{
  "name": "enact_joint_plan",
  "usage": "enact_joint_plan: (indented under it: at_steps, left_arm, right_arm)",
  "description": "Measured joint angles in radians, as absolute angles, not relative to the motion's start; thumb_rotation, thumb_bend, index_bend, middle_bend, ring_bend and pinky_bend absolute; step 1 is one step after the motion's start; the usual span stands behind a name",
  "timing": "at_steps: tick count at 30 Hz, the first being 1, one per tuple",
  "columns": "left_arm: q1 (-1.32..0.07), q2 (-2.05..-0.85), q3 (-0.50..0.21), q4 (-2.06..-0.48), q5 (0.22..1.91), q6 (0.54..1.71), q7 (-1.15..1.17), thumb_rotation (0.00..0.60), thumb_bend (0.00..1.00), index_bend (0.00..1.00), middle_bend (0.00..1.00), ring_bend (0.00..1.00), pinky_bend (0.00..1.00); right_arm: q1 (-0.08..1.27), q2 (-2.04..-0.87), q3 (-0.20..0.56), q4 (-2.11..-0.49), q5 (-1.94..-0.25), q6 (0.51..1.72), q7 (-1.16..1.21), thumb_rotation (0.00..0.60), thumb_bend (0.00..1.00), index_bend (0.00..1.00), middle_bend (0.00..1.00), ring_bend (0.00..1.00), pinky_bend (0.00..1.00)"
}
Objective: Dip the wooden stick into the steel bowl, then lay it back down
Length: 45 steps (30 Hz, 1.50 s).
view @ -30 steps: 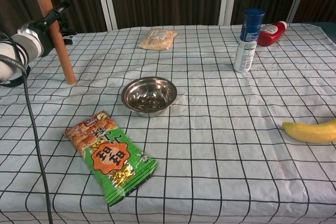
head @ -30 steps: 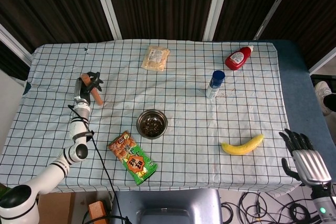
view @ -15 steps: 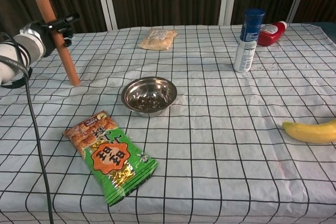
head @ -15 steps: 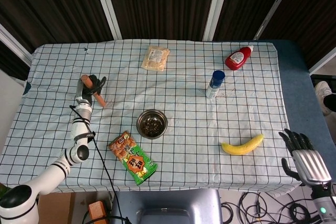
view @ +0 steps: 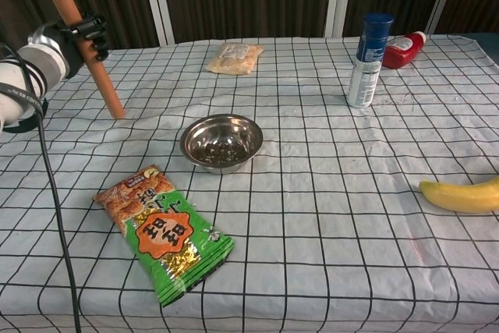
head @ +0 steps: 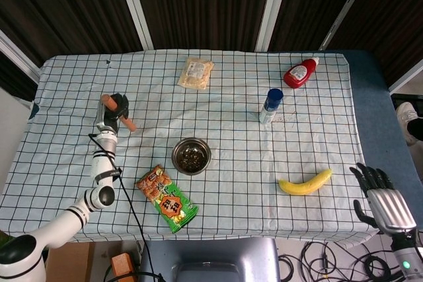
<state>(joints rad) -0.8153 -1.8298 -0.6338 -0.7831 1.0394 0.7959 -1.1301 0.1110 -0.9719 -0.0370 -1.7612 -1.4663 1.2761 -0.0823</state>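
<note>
Whereas one second ago the stick (view: 84, 50) stood nearly upright with its lower end on or just above the cloth near the left edge of the surface (view: 327, 216), it now hangs clear of the cloth and leans, upper end toward the left edge and lower end toward the bowl (view: 221, 141). The left robot hand (view: 82, 35) is clamped on the upper part of the stick; half a second ago one finger stuck out past it, and that finger is now folded in with the rest. In the head view the left robot hand (head: 114, 113) and stick (head: 119, 112) sit slightly nearer the bowl (head: 191, 155) than before, though well apart from it.

Judgement: the lift is complete and the carry toward the bowl has begun. The dip is not yet done, and the laying down follows it. The next move calls for travel toward the centre of the surface, then a descent that brings the lower end inside the rim. The lean should help here, since the low end leads.

The right robot hand (head: 383, 201) hangs off the near right corner of the surface, fingers apart, holding nothing, unchanged across the second.

The bowl, with dark bits inside, has not moved. The snack bag (view: 161, 231) beside it, toward the near edge, also lies as it did.
</note>
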Motion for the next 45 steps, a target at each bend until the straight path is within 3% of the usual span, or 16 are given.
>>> enact_joint_plan:
  at_steps: [6,16,19,28,45]
  left_arm:
    - [-0.763,-1.765,-0.622,-1.004,1.067,0.868,-1.097,0.6,0.92,0.99,1.0,0.86,1.0]
    - [-0.656,-1.597,-0.595,-1.649,1.091,0.968,-0.931,0.6,0.91,0.98,1.0,0.85,1.0]
    - [-0.645,-1.589,-0.568,-1.738,1.114,1.011,-0.854,0.6,0.91,0.98,1.0,0.85,1.0]
    - [-0.692,-1.694,-0.513,-1.627,1.109,1.025,-0.78,0.6,0.91,0.98,1.0,0.84,0.99]
    - [-0.762,-1.861,-0.481,-1.358,1.144,0.958,-0.896,0.6,0.89,0.98,1.0,0.83,0.98]
  right_arm:
    - [0.112,-0.974,-0.044,-1.765,-1.477,1.272,-0.089,0.6,0.48,0.0,0.0,0.0,0.0]
    - [0.108,-0.969,-0.06,-1.773,-1.514,1.278,-0.077,0.6,0.48,0.0,0.0,0.0,0.0]
    - [0.107,-0.965,-0.064,-1.773,-1.524,1.281,-0.066,0.6,0.48,0.0,0.0,0.0,0.0]
    - [0.106,-0.952,-0.065,-1.769,-1.533,1.287,-0.038,0.6,0.48,0.0,0.0,0.0,0.0]
    - [0.101,-0.943,-0.059,-1.766,-1.523,1.295,-0.023,0.6,0.48,0.0,0.0,0.0,0.0]
